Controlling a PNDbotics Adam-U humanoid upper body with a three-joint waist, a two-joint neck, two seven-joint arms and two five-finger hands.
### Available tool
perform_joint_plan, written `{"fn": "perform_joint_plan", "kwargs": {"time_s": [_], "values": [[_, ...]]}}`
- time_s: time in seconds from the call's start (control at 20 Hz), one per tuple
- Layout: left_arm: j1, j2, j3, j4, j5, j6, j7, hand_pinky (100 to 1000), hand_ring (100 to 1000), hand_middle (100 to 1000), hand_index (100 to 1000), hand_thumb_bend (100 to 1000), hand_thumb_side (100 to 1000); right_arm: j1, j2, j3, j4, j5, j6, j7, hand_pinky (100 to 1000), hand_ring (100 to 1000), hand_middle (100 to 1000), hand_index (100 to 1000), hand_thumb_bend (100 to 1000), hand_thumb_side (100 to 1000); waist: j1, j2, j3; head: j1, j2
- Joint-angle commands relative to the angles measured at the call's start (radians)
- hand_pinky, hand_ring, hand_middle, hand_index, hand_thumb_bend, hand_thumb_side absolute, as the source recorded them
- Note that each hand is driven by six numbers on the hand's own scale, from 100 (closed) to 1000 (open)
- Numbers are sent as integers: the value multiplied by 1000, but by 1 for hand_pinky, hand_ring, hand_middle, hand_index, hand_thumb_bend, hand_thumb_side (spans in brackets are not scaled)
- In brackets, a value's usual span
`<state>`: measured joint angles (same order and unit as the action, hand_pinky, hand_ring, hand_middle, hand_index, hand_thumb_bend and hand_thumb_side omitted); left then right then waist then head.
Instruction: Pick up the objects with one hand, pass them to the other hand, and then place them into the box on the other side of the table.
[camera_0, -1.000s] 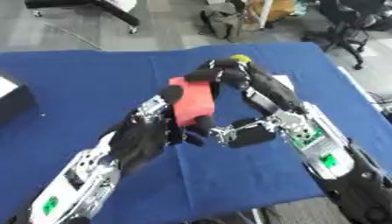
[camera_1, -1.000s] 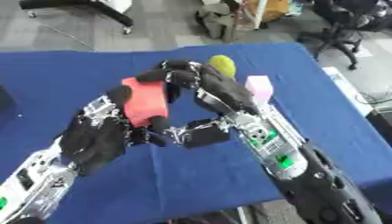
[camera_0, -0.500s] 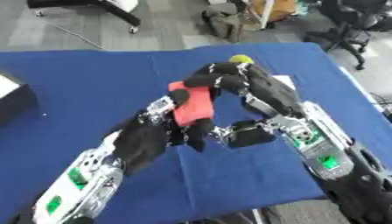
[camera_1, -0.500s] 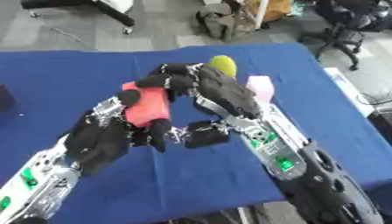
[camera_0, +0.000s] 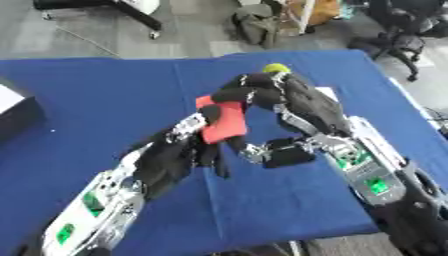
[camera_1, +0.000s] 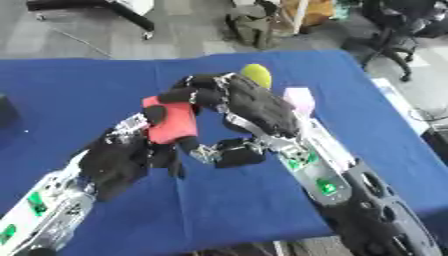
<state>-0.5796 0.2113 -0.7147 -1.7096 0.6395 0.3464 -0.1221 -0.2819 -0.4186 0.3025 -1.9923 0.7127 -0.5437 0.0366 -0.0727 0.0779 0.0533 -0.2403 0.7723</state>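
Red block (camera_1: 174, 124) remains pinched between left hand (camera_0: 184, 152) and right hand (camera_1: 229, 95), still at about the same height.

Two black arms with silver-grey joints and brackets, small green square markings along both forearms well back from the fingers, left hand (camera_0: 179, 157) in black covering, right hand (camera_1: 254, 102) likewise black, silver metal linkages at wrists.
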Motion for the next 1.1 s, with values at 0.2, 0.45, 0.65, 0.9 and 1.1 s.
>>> {"fn": "perform_joint_plan", "kwargs": {"time_s": [0.2,0.45,0.65,0.9,1.1], "values": [[-8,-15,6,8,-31,-9,30,523,353,196,421,100,754,-4,-15,-6,-8,-71,-28,20,537,540,433,710,100,100,2,-15,-4,1,-2],[7,-10,20,30,-46,-29,42,524,352,194,419,100,741,-1,-11,-40,-8,-150,-51,12,603,635,602,856,100,100,3,-15,-7,3,-2],[10,-5,21,32,-50,-35,36,528,354,194,419,100,743,0,-12,-56,-8,-160,-87,36,944,938,988,1000,100,224,4,-13,-8,3,-2],[13,-5,20,34,-56,-34,30,530,354,195,419,100,744,0,-10,-62,-8,-143,-106,89,1000,1000,1000,1000,136,232,4,-12,-9,3,-2],[14,-4,20,33,-58,-33,26,531,354,195,419,100,746,1,-8,-69,-8,-115,-102,97,1000,1000,1000,1000,177,217,4,-12,-9,3,-2]]}}
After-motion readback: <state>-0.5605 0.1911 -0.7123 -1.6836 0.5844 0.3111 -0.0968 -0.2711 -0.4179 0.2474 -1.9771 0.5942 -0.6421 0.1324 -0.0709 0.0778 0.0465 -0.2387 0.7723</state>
